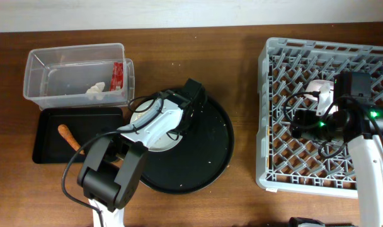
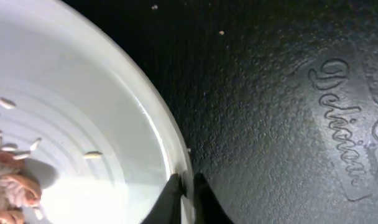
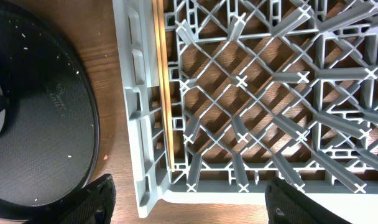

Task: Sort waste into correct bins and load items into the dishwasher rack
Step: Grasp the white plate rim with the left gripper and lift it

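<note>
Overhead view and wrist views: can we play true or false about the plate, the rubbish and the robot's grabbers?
1. The red snack wrapper lies in the clear tub. True.
2. The carrot stick is in the dishwasher rack. False: it lies in the shallow black tray.
3. The left gripper pinches the rim of the plate. True.
4. The plate is wiped clean. False: food scraps sit on it.
5. The right gripper holds the plate. False: it is open and empty, above the edge of the dishwasher rack.
</note>
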{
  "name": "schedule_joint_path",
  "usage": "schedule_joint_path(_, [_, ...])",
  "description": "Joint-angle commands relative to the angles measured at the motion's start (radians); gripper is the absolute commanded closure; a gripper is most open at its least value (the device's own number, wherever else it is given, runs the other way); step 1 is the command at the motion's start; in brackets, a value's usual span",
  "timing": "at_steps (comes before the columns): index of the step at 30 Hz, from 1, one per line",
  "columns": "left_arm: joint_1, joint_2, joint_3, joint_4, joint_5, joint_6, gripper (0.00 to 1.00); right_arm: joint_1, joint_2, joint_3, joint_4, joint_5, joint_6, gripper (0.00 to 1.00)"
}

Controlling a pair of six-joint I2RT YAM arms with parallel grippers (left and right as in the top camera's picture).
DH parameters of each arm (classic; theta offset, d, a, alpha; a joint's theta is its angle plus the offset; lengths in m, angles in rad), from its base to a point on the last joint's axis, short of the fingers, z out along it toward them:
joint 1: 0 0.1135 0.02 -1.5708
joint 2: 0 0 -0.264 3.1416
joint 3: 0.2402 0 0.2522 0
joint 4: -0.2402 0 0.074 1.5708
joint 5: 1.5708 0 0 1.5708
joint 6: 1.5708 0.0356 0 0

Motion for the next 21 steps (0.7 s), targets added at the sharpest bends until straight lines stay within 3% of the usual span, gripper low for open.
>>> schedule_joint_path(1, [0.000, 0.031, -0.014, -0.056, -0.005, -0.005, 0.99, -0.006, 0.003, 0.007, -0.001, -0.006, -0.008, 0.23])
schedule_joint_path(11, [-0.027, 0.010, 0.063, -0.219, -0.050, -0.002, 0.99, -0.006, 0.003, 0.007, -0.005, -0.005, -0.008, 0.24])
schedule_joint_path(21, [-0.026, -0.151, 0.115, -0.303, -0.051, -0.048, 1.00, -0.006, 0.003, 0.007, -0.008, -0.005, -0.008, 0.23])
